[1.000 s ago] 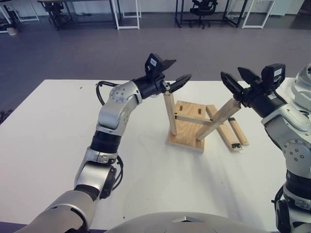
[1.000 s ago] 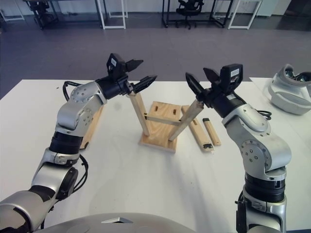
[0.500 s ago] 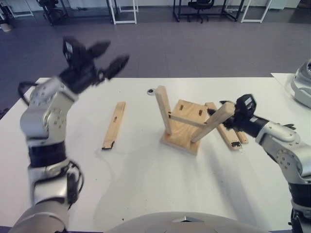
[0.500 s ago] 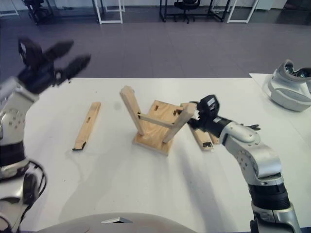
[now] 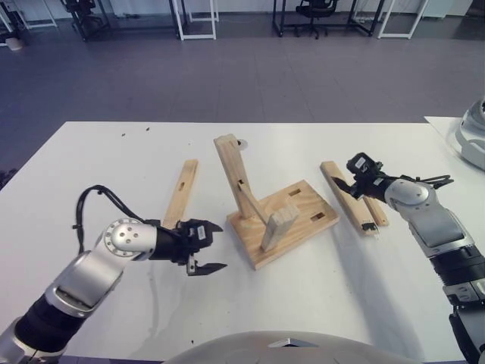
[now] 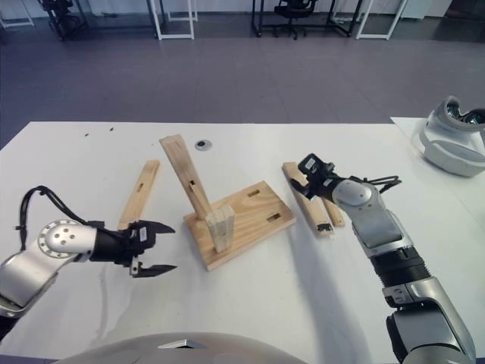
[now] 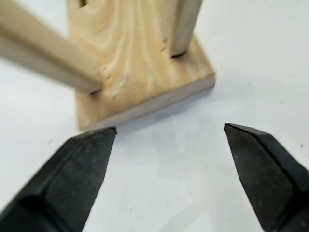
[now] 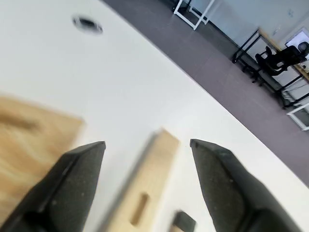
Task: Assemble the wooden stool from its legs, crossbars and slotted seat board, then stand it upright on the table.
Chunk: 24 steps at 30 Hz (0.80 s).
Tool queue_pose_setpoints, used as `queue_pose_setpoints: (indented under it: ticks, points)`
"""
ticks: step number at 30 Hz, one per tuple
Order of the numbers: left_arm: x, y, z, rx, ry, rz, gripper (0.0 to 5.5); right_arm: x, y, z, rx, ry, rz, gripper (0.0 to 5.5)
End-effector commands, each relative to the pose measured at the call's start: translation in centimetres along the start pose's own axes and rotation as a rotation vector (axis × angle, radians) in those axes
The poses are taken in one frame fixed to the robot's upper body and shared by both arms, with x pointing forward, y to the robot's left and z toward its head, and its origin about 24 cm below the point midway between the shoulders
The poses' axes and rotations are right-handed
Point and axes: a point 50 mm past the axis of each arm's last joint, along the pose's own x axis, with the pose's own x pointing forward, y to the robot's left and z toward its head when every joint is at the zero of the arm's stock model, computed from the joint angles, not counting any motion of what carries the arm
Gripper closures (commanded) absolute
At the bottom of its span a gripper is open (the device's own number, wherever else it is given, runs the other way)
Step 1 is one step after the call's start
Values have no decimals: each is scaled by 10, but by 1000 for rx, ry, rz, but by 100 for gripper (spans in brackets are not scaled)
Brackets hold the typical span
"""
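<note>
The slotted seat board (image 5: 303, 212) lies flat mid-table with two legs standing in it. One leg (image 5: 229, 168) leans toward the far left, and the other leg (image 5: 279, 226) points toward me. A thin crossbar (image 5: 252, 205) joins them. A loose leg (image 5: 182, 193) lies to the left of the board. Two more wooden pieces (image 5: 342, 196) lie to its right. My left gripper (image 5: 204, 246) is open, low over the table beside the board's near left corner (image 7: 145, 92). My right gripper (image 5: 352, 177) hovers open over the far end of the slotted piece (image 8: 145, 198).
A white headset (image 6: 453, 138) rests at the table's right edge. A small round hole (image 6: 201, 144) sits in the tabletop behind the stool. The near side of the white table (image 5: 318, 303) is bare. Desks and chairs stand far back in the room.
My left arm dropped from high on the left down to table level beside the board. The board with its legs has turned. My right gripper now sits over the loose pieces.
</note>
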Motion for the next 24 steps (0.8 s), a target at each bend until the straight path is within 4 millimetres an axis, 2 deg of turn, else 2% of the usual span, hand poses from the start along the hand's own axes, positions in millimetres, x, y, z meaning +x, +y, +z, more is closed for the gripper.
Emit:
queue_pose_setpoints:
  ticks: [1, 3, 5, 8, 10, 13, 15, 17, 19, 21, 24]
  points:
    - [18, 10, -13, 64, 111, 33, 137, 15, 6, -19, -75, 39, 113, 223]
    - [31, 19, -15, 63, 104, 53, 137, 20, 17, -25, -111, 37, 197, 223]
    - [45, 29, -11, 64, 62, 85, 137, 18, 26, -23, -111, -22, 274, 223]
    - [60, 66, 1, 67, -6, 202, 137, 3, 34, -10, -126, -165, 355, 223]
    - [66, 94, 11, 62, -62, 257, 137, -12, 42, -4, -147, -220, 412, 223]
    - [64, 144, 28, 10, -178, 318, 137, -53, 65, 8, -187, -276, 582, 223]
    - [65, 159, 38, -33, -258, 276, 137, -73, 85, 23, -176, -333, 675, 223]
    - [68, 164, 33, -32, -232, 261, 137, -78, 99, 34, -159, -370, 707, 223]
    - [55, 171, 16, -18, -156, 313, 137, -78, 93, 36, -169, -350, 660, 223]
    - [19, 182, -10, -52, -109, 424, 137, -81, 66, 36, -148, -328, 558, 223]
    - [-25, 189, -28, -65, -104, 540, 137, -71, 30, 31, -117, -307, 365, 223]
